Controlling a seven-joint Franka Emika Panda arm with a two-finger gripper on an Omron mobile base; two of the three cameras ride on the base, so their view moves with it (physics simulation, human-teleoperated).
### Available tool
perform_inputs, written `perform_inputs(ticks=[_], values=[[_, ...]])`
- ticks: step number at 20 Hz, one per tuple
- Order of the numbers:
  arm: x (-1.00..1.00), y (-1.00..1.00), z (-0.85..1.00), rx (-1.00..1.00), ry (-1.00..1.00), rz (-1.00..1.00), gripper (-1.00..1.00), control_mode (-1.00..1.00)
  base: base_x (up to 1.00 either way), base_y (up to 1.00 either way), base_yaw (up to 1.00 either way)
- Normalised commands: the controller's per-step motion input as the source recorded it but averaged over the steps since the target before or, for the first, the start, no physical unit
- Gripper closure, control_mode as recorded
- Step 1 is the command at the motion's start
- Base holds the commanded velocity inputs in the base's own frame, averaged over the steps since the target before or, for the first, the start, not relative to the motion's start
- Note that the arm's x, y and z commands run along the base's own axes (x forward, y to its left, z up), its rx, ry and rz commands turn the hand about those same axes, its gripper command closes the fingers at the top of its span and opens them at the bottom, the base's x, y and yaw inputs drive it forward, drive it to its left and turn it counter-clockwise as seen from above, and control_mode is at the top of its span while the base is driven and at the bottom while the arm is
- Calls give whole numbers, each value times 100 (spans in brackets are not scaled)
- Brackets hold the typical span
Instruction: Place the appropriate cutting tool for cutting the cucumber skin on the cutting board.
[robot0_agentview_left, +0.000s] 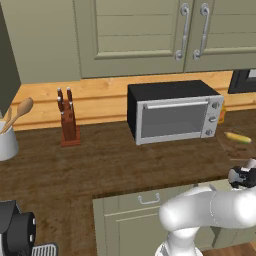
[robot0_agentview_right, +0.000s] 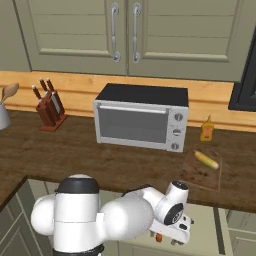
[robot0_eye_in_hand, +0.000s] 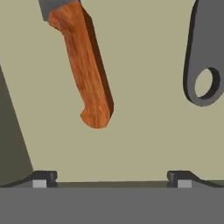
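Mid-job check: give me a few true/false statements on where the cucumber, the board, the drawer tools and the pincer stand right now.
1. The small yellowish-green cucumber lies on the flat brown wooden cutting board. True.
2. The silver toaster oven stands to the right of that board in the right base view. False: it stands to the board's left.
3. In the hand view, the pincer is shut on the brown wooden-handled knife. False: the tips stand wide apart and hold nothing; the knife lies beyond them.
4. A dark grey metal tool with a round hole at its end lies apart from that knife on the pale surface. True.
5. The brown knife block is empty. False: handles stick out of it.
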Motion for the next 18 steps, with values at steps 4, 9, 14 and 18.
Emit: perform_inputs(ticks=[4,9,14,18], values=[[0,0,-29,0,13,5,-100,-100,0,0,0],[-15,0,-17,0,14,4,-100,-100,0,0,0],[-55,0,3,0,21,0,-100,-100,0,0,0],[-71,0,13,0,24,0,-100,-100,0,0,0]])
